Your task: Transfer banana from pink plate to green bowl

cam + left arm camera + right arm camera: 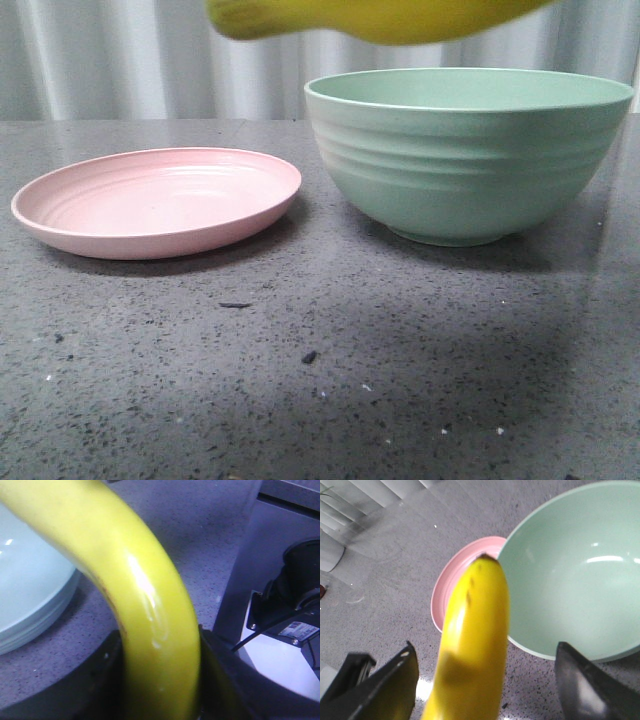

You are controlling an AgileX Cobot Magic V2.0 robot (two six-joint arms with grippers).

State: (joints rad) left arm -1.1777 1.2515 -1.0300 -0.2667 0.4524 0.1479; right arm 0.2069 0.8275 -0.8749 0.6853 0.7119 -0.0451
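Front view: a short, glossy bright yellow plastic banana point(385, 20) hangs in the air above the near-left rim of the large ridged pale mint-green bowl point(470, 160)
Plate: the shallow matte pale pink plate point(155, 200) sits bare beside the bowl, on the bowl's left, the two close but apart
Left gripper point(160, 680): clamped on the banana, its dark jaws pressed against both sides of the fruit, as the left wrist view shows
Right gripper point(485, 680): fingers spread wide with the banana passing between them untouched, the bowl's hollow beyond
Surface: speckled grey stone table point(300, 380) with a few dark crumbs in front of the bowl
Step in hand: judged to be carrying the banana over the bowl before release
How to do it well: bring the whole fruit over the bowl's centre, lower it past the rim, then part the jaws so neither end catches the edge
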